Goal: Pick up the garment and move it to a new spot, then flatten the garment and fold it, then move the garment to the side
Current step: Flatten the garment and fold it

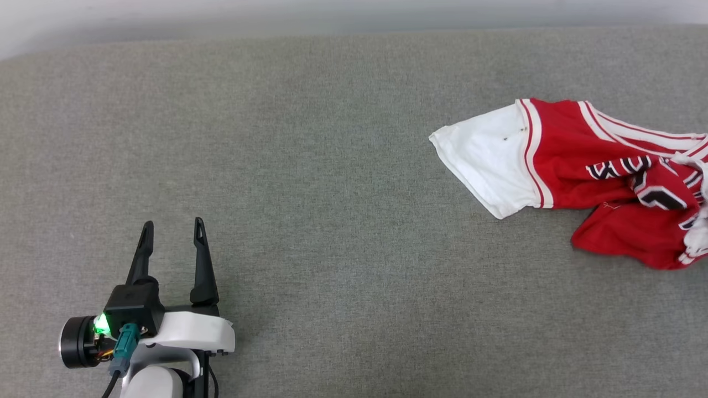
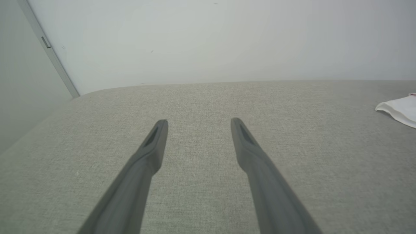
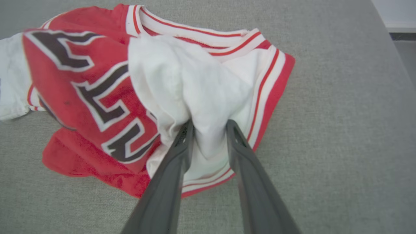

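Observation:
The garment, a red jersey with white sleeves, striped trim and black-and-white lettering, lies crumpled at the right of the grey surface, running off the head view's right edge. In the right wrist view my right gripper is partly open over a bunched fold of the garment's white sleeve, which is seen between the two fingertips. Red lettered cloth spreads to the left of it. My left gripper stands open at the lower left, far from the garment, with nothing between its fingers. The left wrist view catches a white sleeve tip at its right edge.
The grey fabric surface stretches wide between my left gripper and the garment. A pale wall rises behind its far edge. The surface's right edge drops off near the garment in the right wrist view.

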You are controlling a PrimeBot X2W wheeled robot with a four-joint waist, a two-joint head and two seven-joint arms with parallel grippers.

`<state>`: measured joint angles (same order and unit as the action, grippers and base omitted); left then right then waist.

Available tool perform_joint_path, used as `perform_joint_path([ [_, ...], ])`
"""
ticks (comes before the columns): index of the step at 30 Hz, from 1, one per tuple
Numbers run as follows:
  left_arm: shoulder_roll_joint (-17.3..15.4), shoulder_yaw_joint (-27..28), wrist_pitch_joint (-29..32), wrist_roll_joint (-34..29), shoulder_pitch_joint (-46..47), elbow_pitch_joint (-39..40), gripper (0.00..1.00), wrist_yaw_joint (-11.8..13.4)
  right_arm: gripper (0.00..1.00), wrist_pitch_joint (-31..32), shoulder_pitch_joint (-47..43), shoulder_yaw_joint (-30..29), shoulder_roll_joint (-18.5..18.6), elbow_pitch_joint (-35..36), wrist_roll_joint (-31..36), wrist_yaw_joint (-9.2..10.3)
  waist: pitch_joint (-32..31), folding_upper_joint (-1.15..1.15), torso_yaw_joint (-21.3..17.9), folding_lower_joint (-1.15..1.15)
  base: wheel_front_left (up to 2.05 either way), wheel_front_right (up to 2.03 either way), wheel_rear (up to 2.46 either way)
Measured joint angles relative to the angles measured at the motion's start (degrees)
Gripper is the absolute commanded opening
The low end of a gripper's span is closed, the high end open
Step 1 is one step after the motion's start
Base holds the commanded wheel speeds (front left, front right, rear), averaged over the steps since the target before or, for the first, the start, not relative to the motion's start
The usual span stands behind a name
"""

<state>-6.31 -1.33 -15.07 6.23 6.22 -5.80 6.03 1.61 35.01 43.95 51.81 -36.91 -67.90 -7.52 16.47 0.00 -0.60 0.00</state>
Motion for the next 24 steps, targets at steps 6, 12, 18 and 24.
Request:
perform_joint_path([
  [6, 0.52, 0.4, 0.0, -0.56, -1.54, 0.01, 1.0, -0.32, 1.0, -0.71, 1.1, -4.05, 6.27, 11.03, 7.1, 0.0, -2.77, 0.0, -0.01, 0.0, 0.0, 0.0, 0.0],
  [12, 1.12, 0.51, 0.0, -0.92, -2.4, 0.2, 1.0, -0.46, 1.0, 6.55, 4.01, -7.4, 7.72, 23.07, 14.8, 0.0, -3.16, 0.0, 0.16, 0.0, 0.0, 0.0, 0.0],
  [18, 1.46, 0.36, 0.0, -1.33, -2.05, 0.73, 1.0, -0.58, 1.0, 21.79, 9.88, -6.25, 4.6, 33.03, 20.52, 0.0, -2.28, 0.0, 0.98, 0.0, 0.0, 0.0, 0.0],
  [24, 1.81, -0.07, 0.0, -2.22, -0.37, 1.94, 1.0, -0.75, 1.0, 37.9, 15.86, -0.03, -0.74, 34.28, 21.02, 0.0, -0.08, 0.0, 2.57, 0.0, 0.0, 0.0, 0.0],
])
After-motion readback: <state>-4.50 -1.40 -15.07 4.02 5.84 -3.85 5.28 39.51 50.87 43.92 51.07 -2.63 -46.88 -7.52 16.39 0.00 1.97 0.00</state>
